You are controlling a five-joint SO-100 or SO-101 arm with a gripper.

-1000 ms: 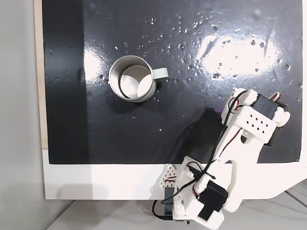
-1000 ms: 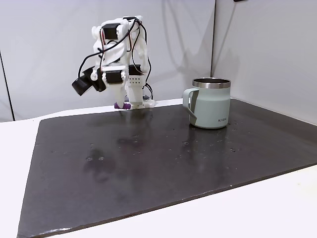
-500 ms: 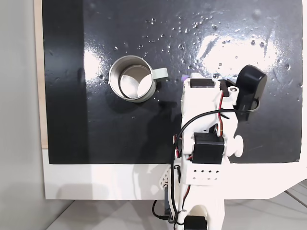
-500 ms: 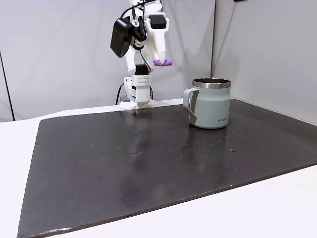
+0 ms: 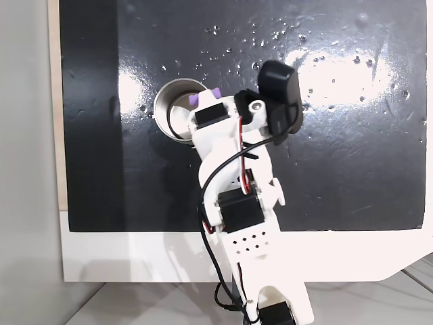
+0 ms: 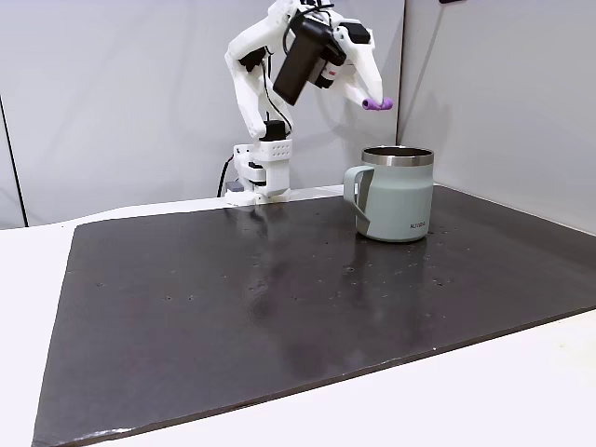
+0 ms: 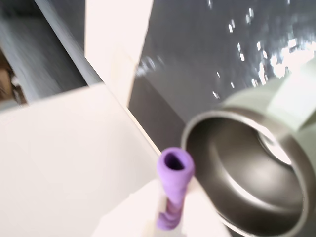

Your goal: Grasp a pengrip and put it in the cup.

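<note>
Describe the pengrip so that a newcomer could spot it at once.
Find the black mat and the grey cup on it. Above the cup, the gripper holds the pengrip, a tiny purple tube, the only purple thing here.

White table [image 6: 521, 391] w/ a black glossy mat [image 6: 279, 307] on it; the cup [image 6: 399, 196] stands upright on mat.

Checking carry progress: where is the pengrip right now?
The pengrip is held in the end effector, in the air just above the cup rim, toward its handle side in a fixed view.
</note>
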